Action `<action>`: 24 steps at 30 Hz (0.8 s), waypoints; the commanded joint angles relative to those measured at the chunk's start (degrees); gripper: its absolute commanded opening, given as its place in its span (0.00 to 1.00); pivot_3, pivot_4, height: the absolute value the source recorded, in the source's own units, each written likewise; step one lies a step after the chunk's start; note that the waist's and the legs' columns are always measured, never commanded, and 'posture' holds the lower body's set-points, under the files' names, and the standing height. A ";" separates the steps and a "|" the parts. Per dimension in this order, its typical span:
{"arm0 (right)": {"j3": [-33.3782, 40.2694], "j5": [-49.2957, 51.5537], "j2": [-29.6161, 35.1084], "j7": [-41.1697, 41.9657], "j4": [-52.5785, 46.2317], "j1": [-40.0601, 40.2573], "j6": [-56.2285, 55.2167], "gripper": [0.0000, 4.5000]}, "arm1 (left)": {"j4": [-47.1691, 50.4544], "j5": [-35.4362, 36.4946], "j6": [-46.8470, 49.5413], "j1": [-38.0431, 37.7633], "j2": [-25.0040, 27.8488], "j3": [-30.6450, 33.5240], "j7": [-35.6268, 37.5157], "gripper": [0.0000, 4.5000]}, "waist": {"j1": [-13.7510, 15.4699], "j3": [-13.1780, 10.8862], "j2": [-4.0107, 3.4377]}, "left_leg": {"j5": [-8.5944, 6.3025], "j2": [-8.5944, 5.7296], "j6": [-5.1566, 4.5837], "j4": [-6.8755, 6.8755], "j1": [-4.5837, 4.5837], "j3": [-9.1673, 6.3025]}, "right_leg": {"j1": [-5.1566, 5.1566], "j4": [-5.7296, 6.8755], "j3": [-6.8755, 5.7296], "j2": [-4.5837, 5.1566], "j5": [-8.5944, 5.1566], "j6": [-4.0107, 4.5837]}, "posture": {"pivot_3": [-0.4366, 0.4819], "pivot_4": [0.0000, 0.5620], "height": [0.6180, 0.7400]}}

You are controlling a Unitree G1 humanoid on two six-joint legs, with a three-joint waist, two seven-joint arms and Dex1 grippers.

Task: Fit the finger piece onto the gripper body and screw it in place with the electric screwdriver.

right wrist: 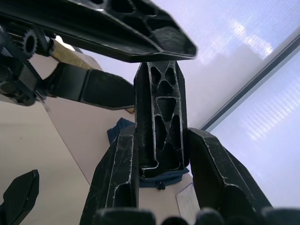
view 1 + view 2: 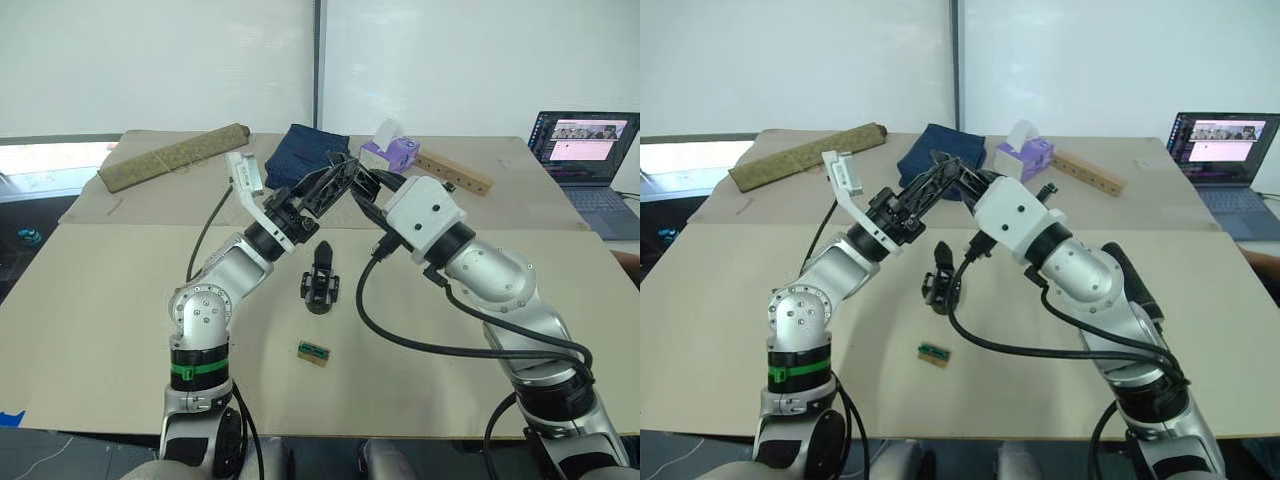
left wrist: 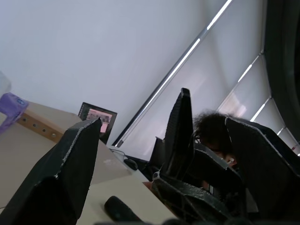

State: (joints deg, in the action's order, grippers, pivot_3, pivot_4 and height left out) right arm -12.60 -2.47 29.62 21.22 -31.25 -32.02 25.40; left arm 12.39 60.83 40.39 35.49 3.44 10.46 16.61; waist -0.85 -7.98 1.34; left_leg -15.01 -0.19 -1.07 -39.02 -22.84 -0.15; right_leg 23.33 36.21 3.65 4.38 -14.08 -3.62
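Finger piece (image 1: 159,126): clamped at a slant between right gripper (image 1: 159,154) fingers, raised above counter (image 2: 120,320). Left gripper (image 2: 335,180): spread wide, fingers around the piece's tip. Gripper body (image 2: 321,280): upright on counter below both grippers. Green-and-tan block (image 2: 313,351): nearby.

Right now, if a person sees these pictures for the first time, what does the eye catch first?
The two arms meet raised above the middle of the table: the right gripper holds the finger piece between its fingers, and the left gripper is open right beside it. Below them the gripper body stands upright on the table, with a small green-and-tan block lying nearer the robot.
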 commanded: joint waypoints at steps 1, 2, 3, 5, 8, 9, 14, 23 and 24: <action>0.72 -1.61 -0.93 0.19 -1.43 -1.08 -0.80 0.25 | 2.96 0.19 -2.57 0.85 -0.38 0.56 -0.21 0.62 | 0.00 0.00 0.00 | 0.00 0.00 0.00 0.00 0.00 0.00 | 0.00 -0.01 0.00 -0.01 0.00 0.00 | 0.48 0.27 1.00; 0.64 -1.86 -1.15 0.35 -1.49 -1.03 -0.83 0.25 | 2.96 0.23 -2.64 0.77 -0.40 0.43 -0.25 0.51 | 0.03 0.00 0.00 | 0.00 0.00 0.00 0.00 0.00 0.00 | 0.00 0.00 0.00 0.00 0.00 0.00 | 0.48 0.27 1.00; 0.60 -2.05 -1.45 0.39 -1.61 -0.85 -0.61 0.25 | 3.19 -0.04 -3.53 0.64 -0.77 0.31 -0.12 0.42 | 0.05 0.00 0.00 | 0.00 -0.01 0.00 0.00 0.00 0.00 | 0.00 0.00 0.00 0.00 0.00 0.00 | 0.48 0.27 1.00; 0.52 -2.45 -1.86 0.52 -1.55 -0.72 -0.48 0.25 | 3.26 -0.97 -5.25 0.65 -1.26 0.20 -0.03 0.21 | 0.06 0.00 0.00 | 0.00 -0.02 0.00 0.00 0.00 0.00 | 0.00 -0.01 0.00 0.01 0.00 0.00 | 0.48 0.27 1.00; 0.49 -2.92 -2.28 0.94 -1.60 -0.65 -0.43 0.25 | 3.58 -1.32 -6.21 -0.03 -1.30 -0.14 0.00 0.00 | 0.15 0.00 0.00 | 0.00 -0.03 0.00 0.00 -0.01 0.00 | -0.01 -0.03 0.00 0.02 0.00 0.00 | 0.48 0.27 1.00; 0.51 -3.01 -2.47 1.13 -1.61 -0.69 -0.43 0.25 | 3.88 -0.66 -6.05 -0.38 -1.43 -0.15 0.03 0.00 | 0.13 0.00 0.00 | 0.00 -0.03 0.00 0.00 0.00 0.01 | -0.01 -0.03 0.00 0.02 0.00 0.00 | 0.48 0.27 1.00; 2.26 0.92 -3.31 4.85 -2.57 -0.04 2.48 0.55 | 3.93 2.92 -6.84 0.02 -2.12 1.28 0.83 0.00 | 0.10 0.00 0.00 | 0.00 0.00 0.00 0.00 0.00 0.00 | -0.02 -0.02 0.00 -0.01 0.00 0.00 | 0.48 0.27 1.00; 14.11 19.58 6.00 22.29 2.41 -3.33 10.96 1.00 | -5.18 2.07 -0.26 3.33 13.24 0.34 19.11 0.00 | 0.05 -0.01 -0.01 | 0.00 -0.11 -0.01 0.02 0.08 0.03 | -0.10 -0.07 -0.01 -0.05 -0.01 0.01 | 0.48 0.27 1.00; 15.65 24.34 7.20 24.98 2.48 -4.13 14.78 1.00 | -6.36 1.97 1.02 4.08 15.76 -0.36 22.83 0.00 | 0.04 -0.03 0.00 | 0.00 -0.10 -0.01 0.04 0.08 0.02 | -0.12 -0.09 -0.04 -0.06 -0.01 0.02 | 0.48 0.27 1.00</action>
State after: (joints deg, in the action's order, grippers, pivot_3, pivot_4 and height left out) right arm -0.04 15.14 35.99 41.91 -27.34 -34.33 36.07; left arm 6.21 62.88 39.74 37.66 17.76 11.08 33.95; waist -0.80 -8.01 1.33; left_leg -15.01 -0.26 -1.09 -38.98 -22.76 -0.14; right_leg 23.22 36.12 3.59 4.31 -14.09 -3.59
